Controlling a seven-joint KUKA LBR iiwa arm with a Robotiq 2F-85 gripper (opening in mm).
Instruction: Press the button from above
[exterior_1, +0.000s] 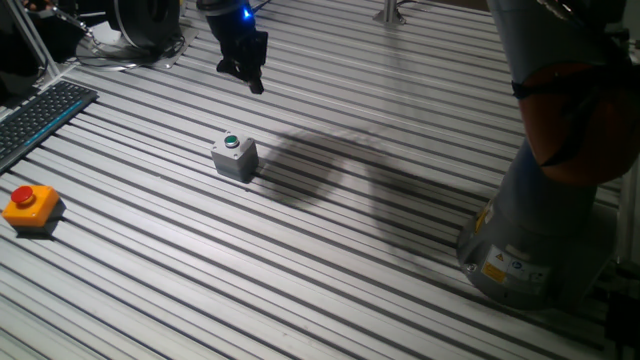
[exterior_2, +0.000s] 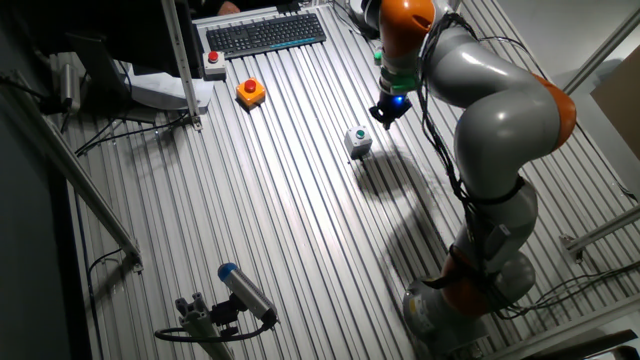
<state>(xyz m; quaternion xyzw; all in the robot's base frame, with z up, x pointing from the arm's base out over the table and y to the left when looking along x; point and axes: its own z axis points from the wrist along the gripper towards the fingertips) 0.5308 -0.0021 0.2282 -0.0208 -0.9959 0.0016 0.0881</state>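
The grey box with the green button (exterior_1: 233, 143) sits on the bench (exterior_1: 330, 260). The tool (exterior_1: 249, 78) hangs above it, off to one side. Its fingers are together.

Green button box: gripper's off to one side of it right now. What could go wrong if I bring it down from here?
1. The gripper hangs beside the green button box, not over it; a straight descent would likely hit the slatted table.
2. The green button is small; an off-centre press could tip or shove the box.
3. A second, orange box with a red button sits nearby; don't mistake it for the target.
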